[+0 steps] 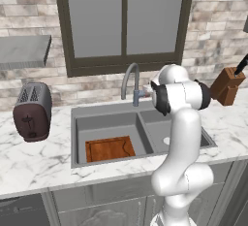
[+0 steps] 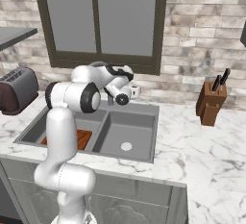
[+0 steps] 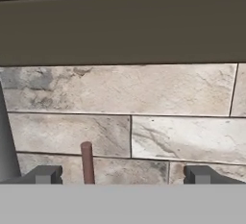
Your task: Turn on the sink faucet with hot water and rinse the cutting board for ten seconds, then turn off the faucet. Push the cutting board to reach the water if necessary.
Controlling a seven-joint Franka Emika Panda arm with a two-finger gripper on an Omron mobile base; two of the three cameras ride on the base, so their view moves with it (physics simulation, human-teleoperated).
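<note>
the gripper (image 3: 122, 175) hovers at the faucet (image 1: 131, 82) lever (image 3: 87, 163), fingers wide apart around it. the board (image 1: 109, 148) lies in the left basin of the sink (image 1: 97, 115).

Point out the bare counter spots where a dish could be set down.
Bare white marble counter lies between the dark red toaster and the grey double-basin sink, and between sink and brown wooden knife block. Crowded: behind the sink, around the grey gooseneck faucet.

The cutting board (image 1: 110, 148) lay in the left basin of the sink (image 1: 97, 112). The sink faucet (image 1: 131, 82) stood behind the sink, the toaster (image 1: 32, 110) to its left, the knife block (image 1: 227, 85) to its right.
</note>
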